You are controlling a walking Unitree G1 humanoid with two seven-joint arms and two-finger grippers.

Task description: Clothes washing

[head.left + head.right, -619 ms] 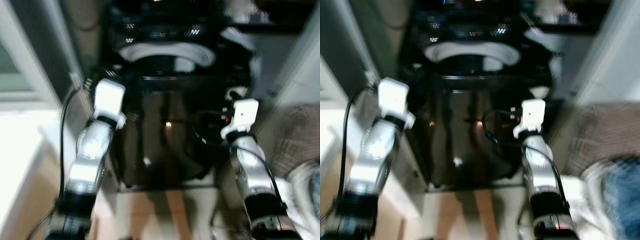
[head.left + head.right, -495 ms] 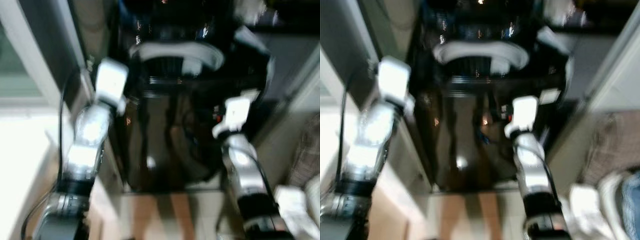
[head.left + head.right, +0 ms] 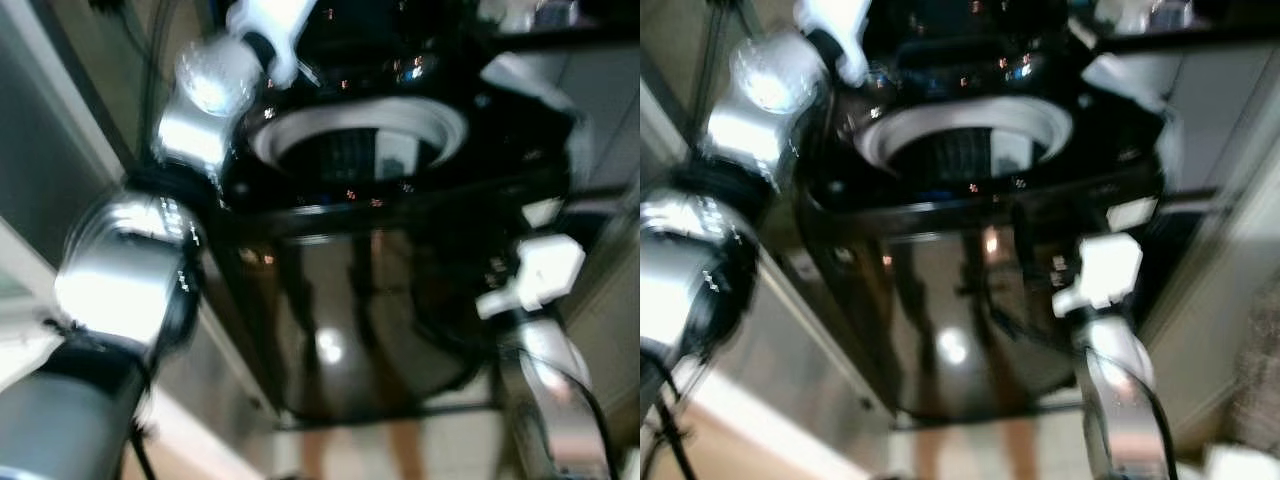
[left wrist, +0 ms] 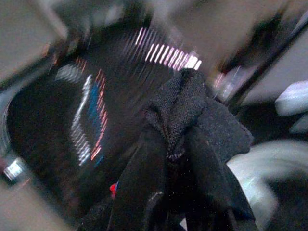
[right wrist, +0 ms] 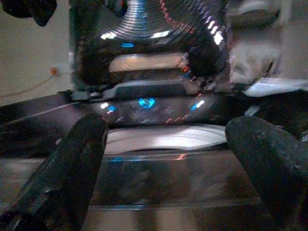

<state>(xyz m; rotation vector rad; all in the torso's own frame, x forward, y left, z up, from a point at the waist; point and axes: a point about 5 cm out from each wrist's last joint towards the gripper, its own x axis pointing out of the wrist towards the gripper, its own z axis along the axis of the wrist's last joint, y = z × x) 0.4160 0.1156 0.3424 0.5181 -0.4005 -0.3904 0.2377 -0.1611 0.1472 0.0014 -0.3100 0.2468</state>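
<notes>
Above the washing machine [image 3: 360, 250], the left gripper [image 4: 168, 159] clamps dark cloth [image 4: 187, 110].

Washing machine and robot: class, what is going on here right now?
The robot stands at a black top-loading washer whose lid is up, showing the white rim of the drum. Its left gripper is raised over the machine, jaws shut on a dark cloth. The right gripper sits low at the front of the machine, jaws open and holding nothing. The cloth is not yet in the drum.
</notes>
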